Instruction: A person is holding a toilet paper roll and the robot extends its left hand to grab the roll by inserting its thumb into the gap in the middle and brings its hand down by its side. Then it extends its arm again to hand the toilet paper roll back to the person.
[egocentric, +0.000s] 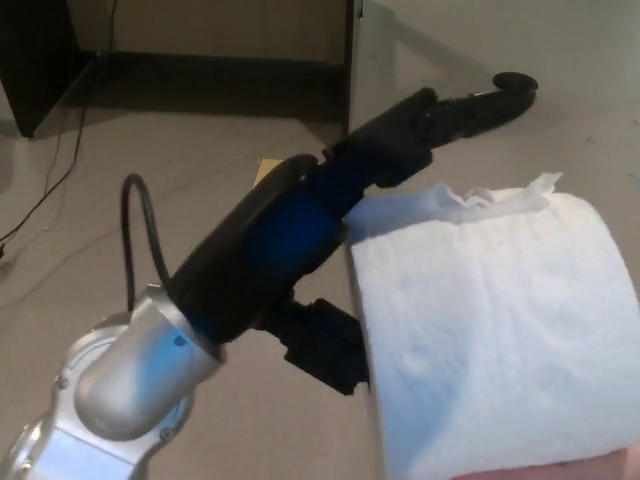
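A large white toilet paper roll (500, 330) fills the lower right of the head view, its end face turned left. A sliver of a person's hand (560, 470) holds it from below. My left hand (290, 235) reaches in from the lower left, right against the roll. Its two fingers (450, 110) stretch out straight above the roll's top, apart from the paper. The thumb (325, 345) points at the roll's end face, and its tip is hidden at the roll's edge where the core hole lies. The hand is open. My right hand does not show.
A corner of a yellow sheet (265, 170) peeks out on the tan floor behind my arm. A dark vertical panel edge (352, 60) stands at the back, with black furniture (30, 60) at the top left and a thin cable (60, 170) on the floor.
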